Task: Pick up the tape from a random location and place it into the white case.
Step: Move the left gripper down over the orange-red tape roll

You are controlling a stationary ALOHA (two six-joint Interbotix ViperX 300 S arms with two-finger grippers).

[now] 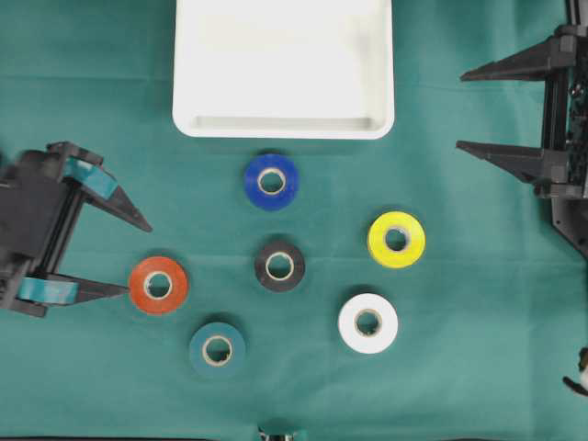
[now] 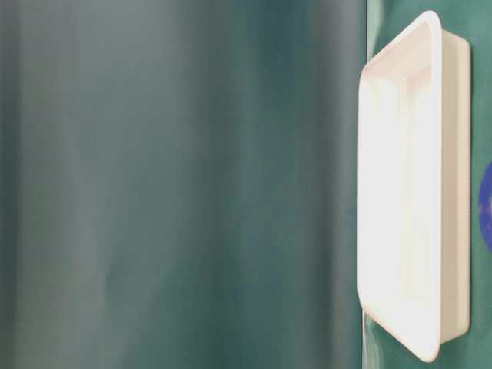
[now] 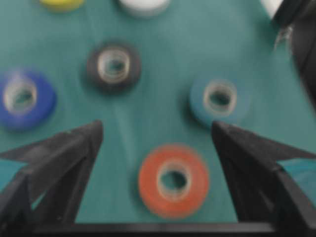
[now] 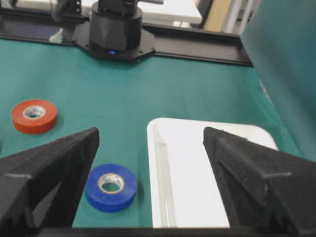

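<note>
Left gripper (image 1: 138, 255) gapes wide, holding nothing, just beside the orange tape (image 1: 158, 285); right gripper (image 1: 459, 110) likewise spread beside the white case (image 1: 283, 124). No legible writing shows.

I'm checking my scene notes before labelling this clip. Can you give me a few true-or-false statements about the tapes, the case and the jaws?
1. The white case holds no tape. True.
2. The left gripper is shut on the orange tape. False: its jaws stand open, the roll lying on the cloth just ahead of them.
3. Six tape rolls lie on the green cloth. True.
4. The blue tape is the roll nearest the case. True.
5. The right gripper holds the yellow tape. False: it is open and empty.
</note>
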